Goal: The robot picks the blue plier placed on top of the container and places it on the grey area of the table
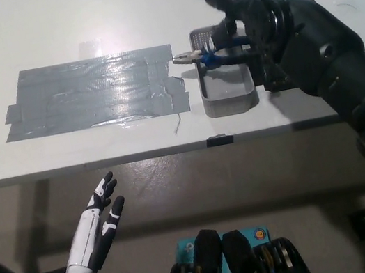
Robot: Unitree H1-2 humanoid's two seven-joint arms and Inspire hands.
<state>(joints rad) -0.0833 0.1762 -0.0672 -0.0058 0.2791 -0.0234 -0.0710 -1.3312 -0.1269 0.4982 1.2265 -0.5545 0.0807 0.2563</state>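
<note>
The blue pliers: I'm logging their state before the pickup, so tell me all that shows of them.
The blue pliers lie across the top of the grey container, near its far end. Their metal-looking tips stick out past its left rim toward the grey tape patch. The blue handles run right and vanish beneath the black right hand, whose fingers reach down at them; a grip cannot be confirmed.

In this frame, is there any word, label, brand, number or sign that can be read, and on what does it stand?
None can be read.
Blue plier: no marking visible.
Grey container: plain.
Grey tape area: only glare, no print.
White table: no print.
</note>
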